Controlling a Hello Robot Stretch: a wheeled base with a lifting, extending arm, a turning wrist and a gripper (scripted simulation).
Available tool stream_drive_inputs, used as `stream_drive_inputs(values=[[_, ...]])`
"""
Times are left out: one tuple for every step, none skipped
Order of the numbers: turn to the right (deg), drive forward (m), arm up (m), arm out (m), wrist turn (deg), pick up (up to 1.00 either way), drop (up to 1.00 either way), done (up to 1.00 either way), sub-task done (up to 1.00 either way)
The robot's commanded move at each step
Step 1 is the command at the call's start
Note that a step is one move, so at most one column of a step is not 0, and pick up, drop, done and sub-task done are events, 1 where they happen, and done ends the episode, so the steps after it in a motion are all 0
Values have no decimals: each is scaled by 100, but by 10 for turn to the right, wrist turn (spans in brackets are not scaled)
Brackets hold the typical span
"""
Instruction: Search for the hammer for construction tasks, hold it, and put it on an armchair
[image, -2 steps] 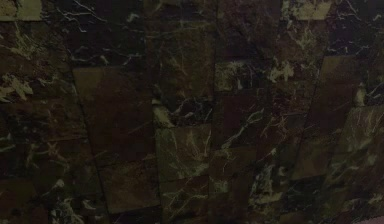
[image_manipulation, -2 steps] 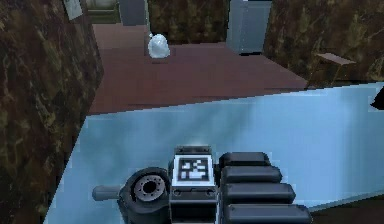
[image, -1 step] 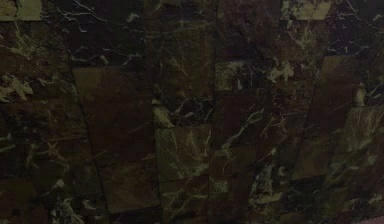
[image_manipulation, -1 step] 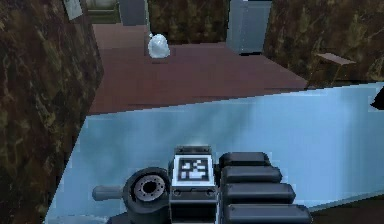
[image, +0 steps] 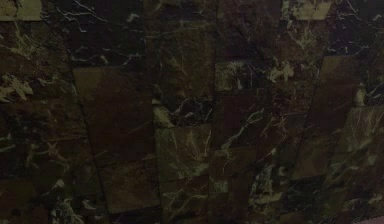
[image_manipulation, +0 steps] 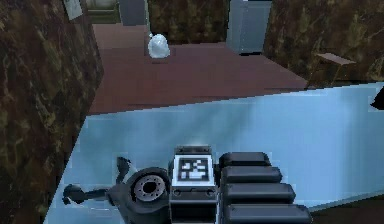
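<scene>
In the arm side view my gripper lies low over a pale blue tabletop, near the table's left edge. Its dark round body sits left of a white square with black marks, and the dark ribbed arm runs off to the right. Two thin fingers reach leftward with only bare tabletop behind them, so the gripper holds nothing. The forward view faces a dark marble wall at close range.
Beyond the table lies reddish-brown floor with a small white rounded object on it. A grey-blue cabinet stands at the back. Dark marble walls flank the left and the right. A dark shape sits at the table's right edge.
</scene>
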Motion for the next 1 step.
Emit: stream_drive_inputs(values=[[0,0,0,0,450,0,0,0,0]])
